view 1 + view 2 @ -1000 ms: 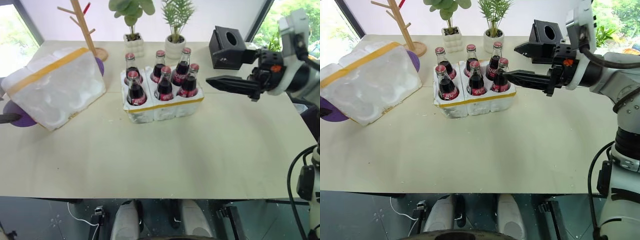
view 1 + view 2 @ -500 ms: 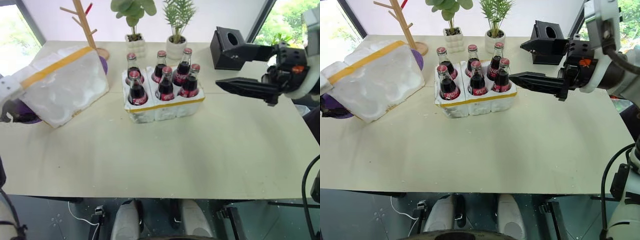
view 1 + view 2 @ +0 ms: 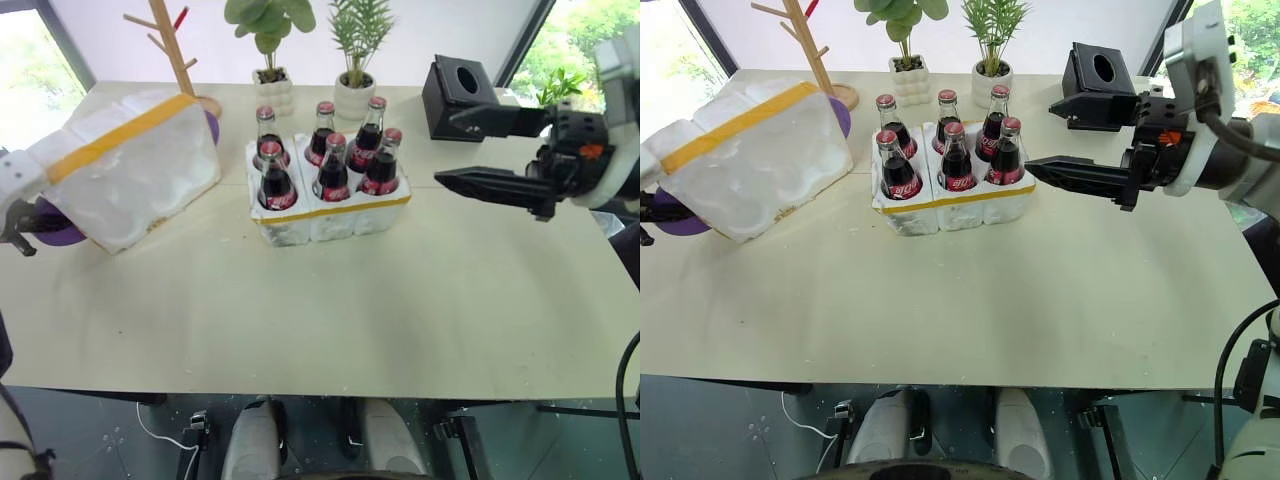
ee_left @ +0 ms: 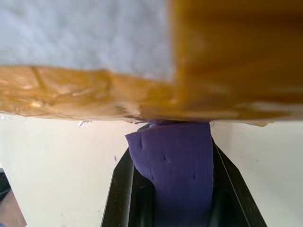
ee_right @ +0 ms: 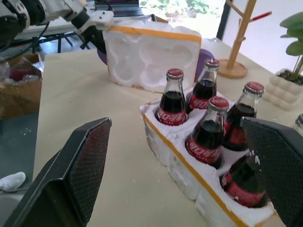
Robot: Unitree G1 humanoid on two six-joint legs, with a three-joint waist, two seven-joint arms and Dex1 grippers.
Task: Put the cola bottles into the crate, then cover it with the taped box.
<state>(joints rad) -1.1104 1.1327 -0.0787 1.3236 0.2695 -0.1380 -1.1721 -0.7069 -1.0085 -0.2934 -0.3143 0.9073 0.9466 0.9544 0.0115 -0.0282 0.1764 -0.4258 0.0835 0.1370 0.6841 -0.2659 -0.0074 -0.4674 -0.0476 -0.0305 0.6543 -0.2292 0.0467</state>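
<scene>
Left wrist view has the left claw (image 4: 173, 189) clamped on the taped box (image 3: 135, 170); right claw (image 3: 1065, 135) gapes wide, empty.

Six cola bottles (image 3: 325, 160) stand upright in the crate (image 3: 330, 213); taped box (image 3: 135, 170) tilted nearby.

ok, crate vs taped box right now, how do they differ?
The crate sits flat mid-table with six cola bottles upright in its wells; the taped box is tilted at the table's left end, its hollow side facing out, empty. The crate is low with a thin yellow band; the box is bigger with wide bands. Both are white styrofoam.
</scene>
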